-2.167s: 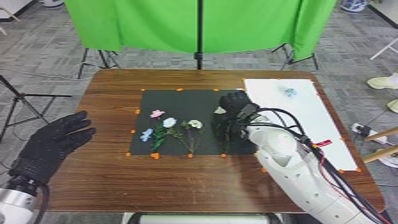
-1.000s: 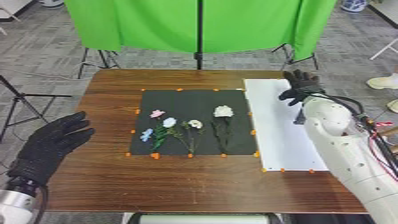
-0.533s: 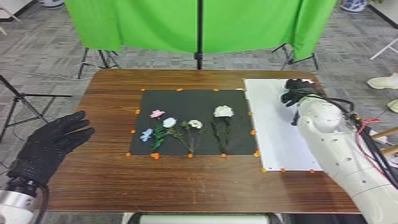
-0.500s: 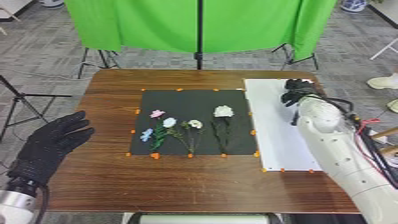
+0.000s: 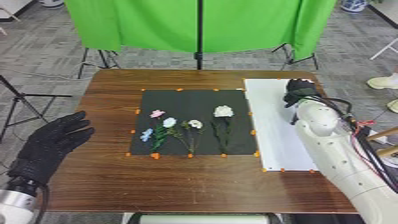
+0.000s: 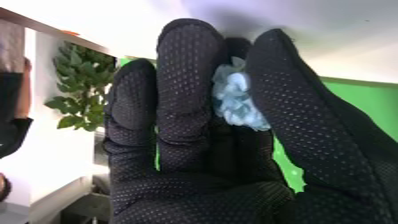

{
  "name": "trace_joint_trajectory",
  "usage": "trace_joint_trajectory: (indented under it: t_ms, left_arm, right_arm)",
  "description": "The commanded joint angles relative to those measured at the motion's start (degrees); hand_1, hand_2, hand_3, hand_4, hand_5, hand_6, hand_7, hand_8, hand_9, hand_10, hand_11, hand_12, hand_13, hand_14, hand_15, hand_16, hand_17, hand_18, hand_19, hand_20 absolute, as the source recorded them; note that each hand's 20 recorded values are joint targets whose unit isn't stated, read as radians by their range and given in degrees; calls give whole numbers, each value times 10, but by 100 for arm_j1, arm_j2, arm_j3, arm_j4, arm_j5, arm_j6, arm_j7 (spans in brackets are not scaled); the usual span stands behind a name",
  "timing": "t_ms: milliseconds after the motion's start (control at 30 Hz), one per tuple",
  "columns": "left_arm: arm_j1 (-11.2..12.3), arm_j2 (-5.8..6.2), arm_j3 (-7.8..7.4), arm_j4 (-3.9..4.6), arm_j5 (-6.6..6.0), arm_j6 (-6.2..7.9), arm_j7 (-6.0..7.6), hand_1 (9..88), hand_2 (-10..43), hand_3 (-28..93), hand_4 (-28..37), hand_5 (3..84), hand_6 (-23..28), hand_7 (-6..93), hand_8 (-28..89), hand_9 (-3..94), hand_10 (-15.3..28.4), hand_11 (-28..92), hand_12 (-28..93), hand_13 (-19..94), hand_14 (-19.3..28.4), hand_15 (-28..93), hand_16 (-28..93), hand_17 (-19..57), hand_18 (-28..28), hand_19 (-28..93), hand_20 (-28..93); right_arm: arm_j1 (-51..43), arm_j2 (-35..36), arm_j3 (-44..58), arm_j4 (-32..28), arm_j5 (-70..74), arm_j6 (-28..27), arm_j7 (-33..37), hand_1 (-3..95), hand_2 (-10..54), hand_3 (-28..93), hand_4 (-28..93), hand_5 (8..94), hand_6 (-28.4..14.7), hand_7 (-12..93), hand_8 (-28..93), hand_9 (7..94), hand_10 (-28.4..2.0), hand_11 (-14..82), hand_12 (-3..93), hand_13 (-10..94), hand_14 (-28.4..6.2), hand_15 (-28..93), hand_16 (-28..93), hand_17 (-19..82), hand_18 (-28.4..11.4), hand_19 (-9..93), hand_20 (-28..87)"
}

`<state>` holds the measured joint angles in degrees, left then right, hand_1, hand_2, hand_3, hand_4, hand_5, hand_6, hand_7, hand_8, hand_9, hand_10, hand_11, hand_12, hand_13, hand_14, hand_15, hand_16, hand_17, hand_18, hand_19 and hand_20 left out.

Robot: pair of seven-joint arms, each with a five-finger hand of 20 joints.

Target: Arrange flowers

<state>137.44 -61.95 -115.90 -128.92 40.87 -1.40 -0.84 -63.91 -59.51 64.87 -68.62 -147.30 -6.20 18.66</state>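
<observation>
Flowers (image 5: 223, 111) lie on the mat (image 5: 182, 102), left of the sheet (image 5: 277, 142), on the table (image 5: 191, 185).

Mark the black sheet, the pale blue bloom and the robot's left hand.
Black sheet (image 5: 188, 102): head view, bare part above the flowers.
Pale blue bloom (image 6: 234, 102): right wrist view, petals.
Left hand (image 5: 44, 145): head view, glove's middle.

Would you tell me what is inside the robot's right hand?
A pale blue flower sits between the thumb and fingers of the right hand; any stem is covered by the fingers.
</observation>
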Motion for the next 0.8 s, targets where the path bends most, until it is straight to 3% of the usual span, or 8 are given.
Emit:
trace_joint_trajectory:
  t_ms: [33,100,167,467,800]
  left_arm:
    - [38,16,8,28,-24,22,-23,287,54,695,-253,422,53,196,-104,372,123,274,155,295,160,426,-42,-55,227,532,2]
    - [83,15,3,21,-28,56,27,287,54,696,-252,422,53,195,-104,372,123,273,155,295,160,426,-42,-55,227,532,2]
    - [150,-22,-21,-4,-31,124,37,288,55,695,-252,422,53,196,-104,373,124,274,155,295,159,426,-42,-55,226,532,2]
    - [19,-48,-4,26,1,17,-53,287,54,698,-251,423,53,199,-105,374,123,276,154,296,159,427,-41,-54,226,532,1]
    - [100,-72,-48,13,-3,24,-61,287,53,699,-252,422,51,200,-107,374,123,275,153,298,157,431,-43,-54,226,532,0]
  right_arm:
    - [-399,235,-89,-393,264,567,-246,534,-85,809,-283,632,-9,599,-178,761,-38,318,428,809,-5,528,293,389,-154,842,345]
    - [-492,275,-132,-610,399,782,-264,530,-90,824,-283,645,-12,591,-181,772,-39,307,436,812,-6,529,294,392,-156,844,349]
    - [-563,214,-125,-886,565,666,-270,527,-93,832,-283,648,-13,589,-183,774,-41,303,445,813,-6,528,299,393,-158,844,351]
    - [-1399,268,-39,-2441,732,222,-977,521,-93,834,-283,635,-12,599,-173,768,-40,293,451,801,-5,529,309,384,-159,843,354]
    - [-2114,279,347,-3197,1053,-521,-1092,517,-87,825,-283,623,-8,601,-174,765,-37,279,450,785,-4,527,315,367,-158,837,357]
